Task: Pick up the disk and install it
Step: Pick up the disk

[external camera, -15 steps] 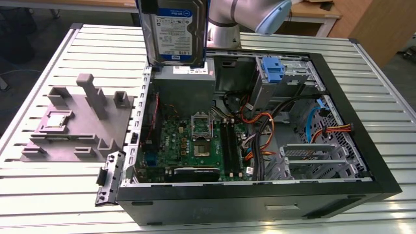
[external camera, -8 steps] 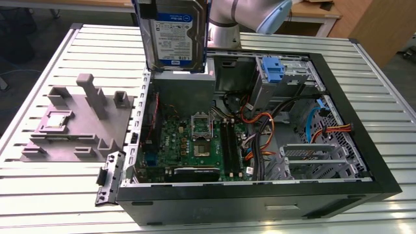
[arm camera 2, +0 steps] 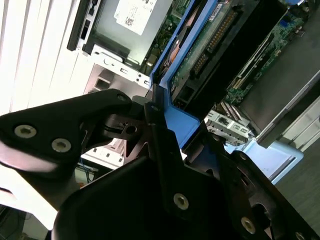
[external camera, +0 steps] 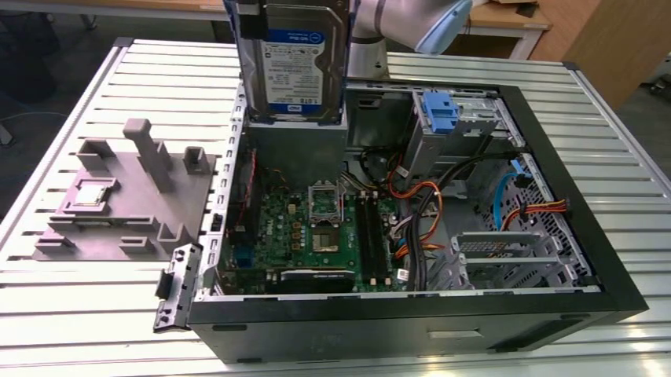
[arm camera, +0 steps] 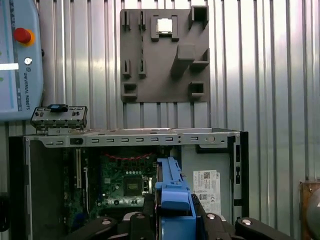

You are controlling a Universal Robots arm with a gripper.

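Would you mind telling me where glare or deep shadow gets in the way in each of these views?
Exterior view: even light, mild sheen on the table slats, the disk label well lit. Second wrist view: the table washes out to white, while the gripper shut on the disk's blue frame is nearly black. First wrist view: even light, some shade inside the computer case.

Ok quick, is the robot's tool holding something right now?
Tool: closed on the flat silver-metal hard disk with a blue plastic frame, held upright over the open black computer case.
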